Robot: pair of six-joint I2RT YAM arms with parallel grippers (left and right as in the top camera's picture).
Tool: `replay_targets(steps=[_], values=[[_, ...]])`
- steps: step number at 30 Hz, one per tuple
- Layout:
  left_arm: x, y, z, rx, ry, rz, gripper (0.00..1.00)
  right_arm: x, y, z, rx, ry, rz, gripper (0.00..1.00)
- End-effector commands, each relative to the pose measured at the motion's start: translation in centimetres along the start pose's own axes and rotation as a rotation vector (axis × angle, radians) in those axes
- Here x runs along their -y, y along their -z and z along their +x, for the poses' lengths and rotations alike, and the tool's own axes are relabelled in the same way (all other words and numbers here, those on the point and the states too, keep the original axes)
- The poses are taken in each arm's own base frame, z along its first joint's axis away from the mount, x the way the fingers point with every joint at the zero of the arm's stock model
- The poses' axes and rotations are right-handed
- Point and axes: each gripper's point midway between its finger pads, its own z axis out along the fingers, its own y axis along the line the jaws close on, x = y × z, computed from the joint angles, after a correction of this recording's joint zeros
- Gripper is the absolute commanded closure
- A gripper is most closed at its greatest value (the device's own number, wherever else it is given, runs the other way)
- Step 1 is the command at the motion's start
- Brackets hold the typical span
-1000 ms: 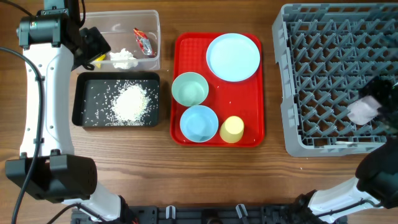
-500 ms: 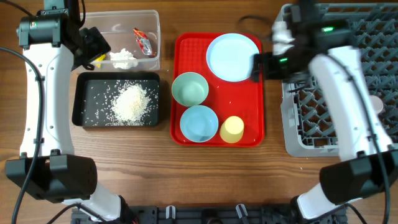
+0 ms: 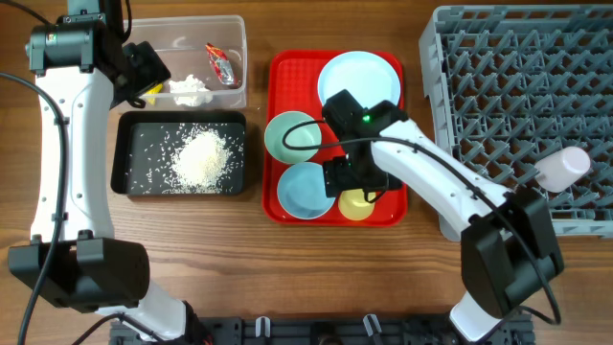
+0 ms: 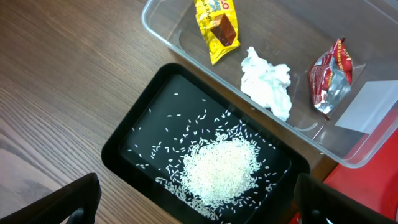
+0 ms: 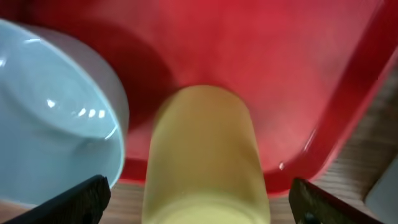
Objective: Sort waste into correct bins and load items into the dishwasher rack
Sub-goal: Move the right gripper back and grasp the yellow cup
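My right gripper (image 3: 355,182) is open and low over the yellow cup (image 3: 358,203) on the red tray. In the right wrist view the cup (image 5: 204,149) stands between my spread fingers (image 5: 202,202), untouched. A light-blue bowl (image 3: 305,190) (image 5: 50,112) is next to it, with a pale-green bowl (image 3: 290,137) and a light-blue plate (image 3: 369,77) behind. A pink cup (image 3: 562,167) lies in the grey rack (image 3: 508,105). My left gripper (image 3: 144,77) (image 4: 202,208) is open and empty above the bins. The clear tub (image 4: 298,134) holds a yellow wrapper (image 4: 217,25), a tissue (image 4: 267,84) and a red wrapper (image 4: 329,78). The black tray (image 4: 134,140) holds rice (image 4: 221,171).
The red serving tray (image 3: 383,211) sits mid-table between the bins and the rack. My right arm (image 3: 441,192) stretches across the tray's right part. Bare wooden table (image 3: 220,259) lies along the front edge.
My right arm has swung from the rack to the red tray and come down over the yellow cup. The pink cup now lies in the rack. The left arm has not moved.
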Motion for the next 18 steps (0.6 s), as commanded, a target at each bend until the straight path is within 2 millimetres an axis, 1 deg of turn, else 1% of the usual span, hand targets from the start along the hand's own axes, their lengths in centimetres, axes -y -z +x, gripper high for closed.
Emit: replay_targets(steps=[1, 3, 5, 8, 12, 14, 16, 18], values=[[-0.6, 0.6, -0.2, 0.019, 0.019, -0.009, 0.00, 0.5, -1.7, 0.3, 0.003, -0.027, 0.013, 0.05], [-0.6, 0.6, -0.2, 0.019, 0.019, -0.009, 0.00, 0.5, -2.8, 0.4, 0.010, -0.032, 0.007, 0.04], [-0.6, 0.6, -0.2, 0.019, 0.019, -0.009, 0.00, 0.0, -3.6, 0.8, -0.001, -0.038, -0.028, 0.04], [-0.6, 0.6, -0.2, 0.019, 0.019, -0.009, 0.00, -0.1, -4.4, 1.3, -0.013, -0.049, -0.045, 0.08], [-0.6, 0.6, -0.1, 0.019, 0.019, -0.009, 0.00, -0.1, -4.4, 1.3, -0.017, -0.053, -0.044, 0.17], [-0.6, 0.6, -0.2, 0.019, 0.019, -0.009, 0.00, 0.0, -4.2, 1.2, -0.028, -0.069, -0.068, 0.18], [-0.6, 0.6, -0.2, 0.019, 0.019, -0.009, 0.00, 0.3, -3.5, 0.9, -0.039, -0.093, -0.096, 0.18], [-0.6, 0.6, -0.2, 0.019, 0.019, -0.009, 0.00, 0.3, -2.0, 0.3, -0.026, -0.087, -0.142, 0.18]])
